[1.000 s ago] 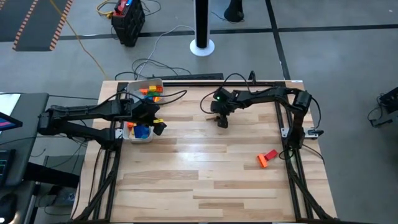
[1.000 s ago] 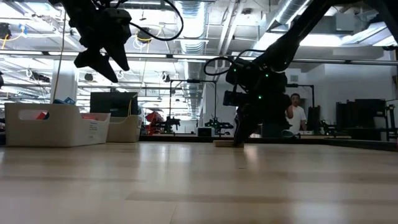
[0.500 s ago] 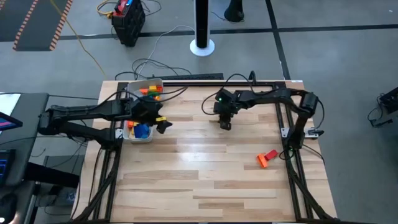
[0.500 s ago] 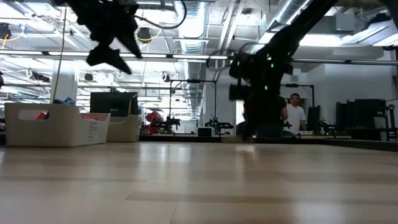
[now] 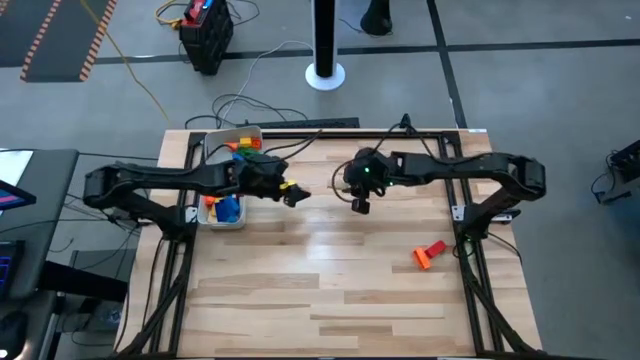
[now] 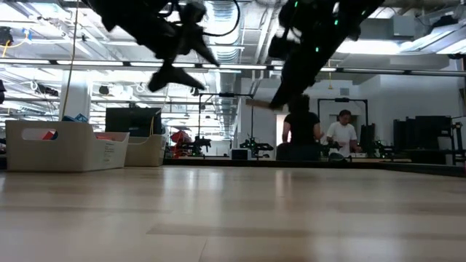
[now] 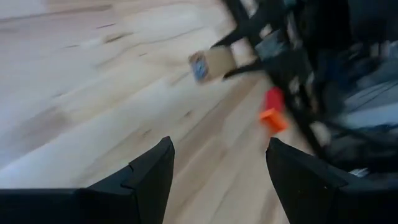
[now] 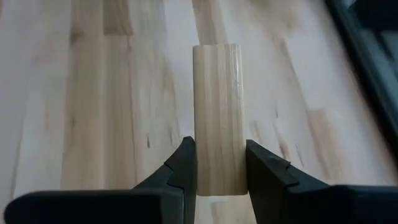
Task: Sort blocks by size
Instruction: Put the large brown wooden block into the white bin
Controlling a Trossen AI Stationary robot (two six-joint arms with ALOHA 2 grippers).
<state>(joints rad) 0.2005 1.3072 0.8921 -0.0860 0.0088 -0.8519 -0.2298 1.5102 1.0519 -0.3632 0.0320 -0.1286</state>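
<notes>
**Claw lifts a pale bar off the surface**

Clamped in my right claw (image 8: 216,177), the pale tan wooden bar-shaped block (image 8: 217,118) hangs above mid-surface. My left claw (image 7: 217,168) gapes empty nearby. I judge the grip narrow; a fast swing could slip it. Light plank surface (image 5: 330,290); white trays (image 5: 228,212) far left; two people stand beyond.

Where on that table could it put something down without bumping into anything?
Most of the near half is bare wood, bordered only by the red and orange blocks at the right. It is crowded at the far left, where the white trays hold blocks.
</notes>
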